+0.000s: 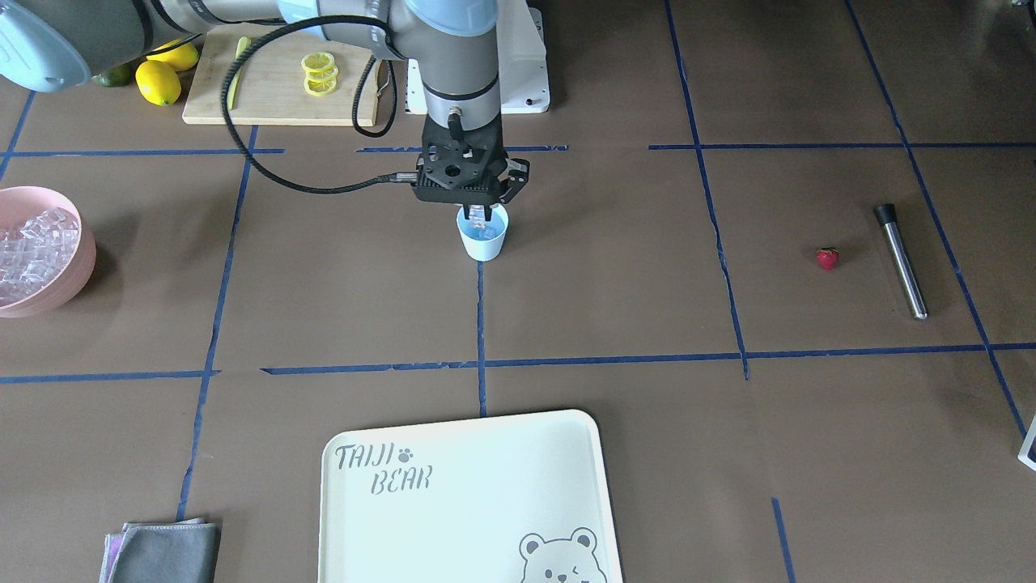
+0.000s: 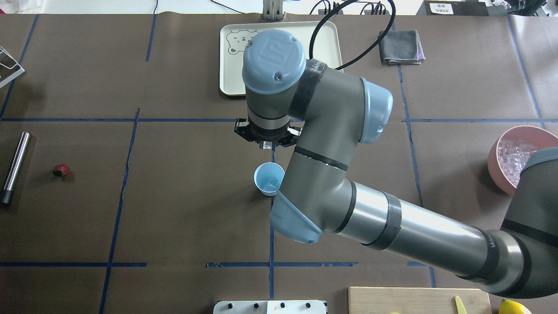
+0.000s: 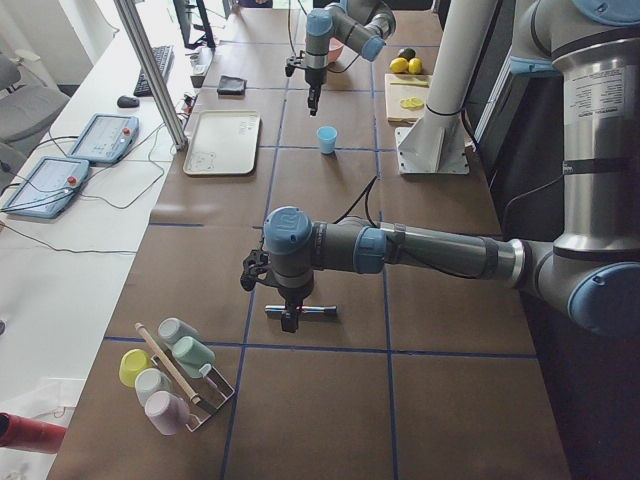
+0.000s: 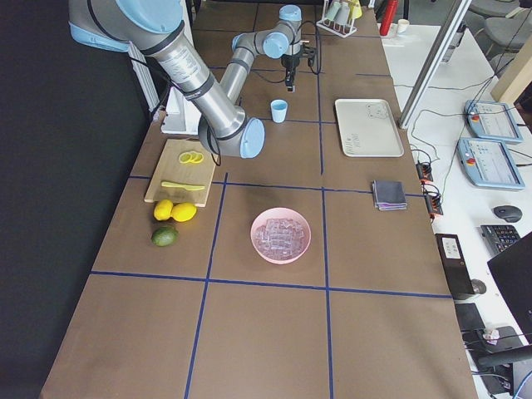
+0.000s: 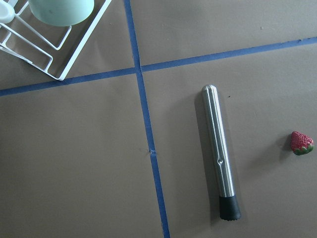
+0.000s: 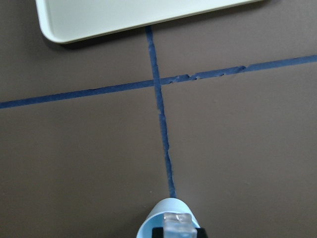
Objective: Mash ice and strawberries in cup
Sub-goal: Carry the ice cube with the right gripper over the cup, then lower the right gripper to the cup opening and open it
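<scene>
The cup (image 2: 263,175) stood upright on a blue tape line at table centre, with a loose cube (image 2: 273,182) of ice inside it. At similar depth, well apart on the robot's left, the strawberry (image 2: 60,170) lay on the table near a steel rod (image 2: 15,168). The left gripper (image 3: 289,318) hung over that rod; its opening could not be determined. On the robot's right, a pink bowl (image 2: 494,172) held more ice (image 2: 516,152). Above the cup's mouth, the right gripper (image 1: 481,214) was closed narrowly on an ice cube (image 6: 177,224). Farthest out lay a cream tray (image 2: 229,74).
</scene>
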Robot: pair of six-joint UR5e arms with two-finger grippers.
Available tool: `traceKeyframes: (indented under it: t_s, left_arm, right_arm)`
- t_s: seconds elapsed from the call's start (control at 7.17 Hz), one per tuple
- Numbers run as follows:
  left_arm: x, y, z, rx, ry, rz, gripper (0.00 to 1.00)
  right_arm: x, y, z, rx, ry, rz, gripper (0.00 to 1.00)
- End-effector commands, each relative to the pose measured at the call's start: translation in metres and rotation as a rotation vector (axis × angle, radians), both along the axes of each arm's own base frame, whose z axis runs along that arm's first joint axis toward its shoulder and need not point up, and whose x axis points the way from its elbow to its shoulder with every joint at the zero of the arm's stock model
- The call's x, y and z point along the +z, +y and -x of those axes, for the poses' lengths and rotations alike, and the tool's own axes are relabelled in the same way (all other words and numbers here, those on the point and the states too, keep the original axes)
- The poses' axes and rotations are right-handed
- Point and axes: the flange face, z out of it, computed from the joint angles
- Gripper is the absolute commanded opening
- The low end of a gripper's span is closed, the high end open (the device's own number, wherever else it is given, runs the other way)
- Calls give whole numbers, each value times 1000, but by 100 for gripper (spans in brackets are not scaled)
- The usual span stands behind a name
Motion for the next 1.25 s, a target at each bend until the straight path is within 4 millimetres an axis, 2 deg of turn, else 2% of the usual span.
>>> traceKeyframes:
  t_s: [0.0,0.28,0.42,0.56,0.7,1.12]
  left_arm:
    - [0,0,0,0,0,1,100]
    - [0,0,0,0,0,1,100]
    - [0,0,-1,2,0,1,100]
    - [0,0,-1,2,0,1,100]
    - [0,0,-1,2,0,1,100]
    - [0,0,-1,2,0,-1,100]
  right_arm:
    - [18,23,35,-12,34,-9,5]
    - [38,33,44,-29,59,1,8]
    - [44,35,45,-34,67,4,13]
    - [47,35,46,-38,71,-1,88]
    - [46,36,47,-39,72,-5,99]
    - [42,36,45,-40,66,-13,99]
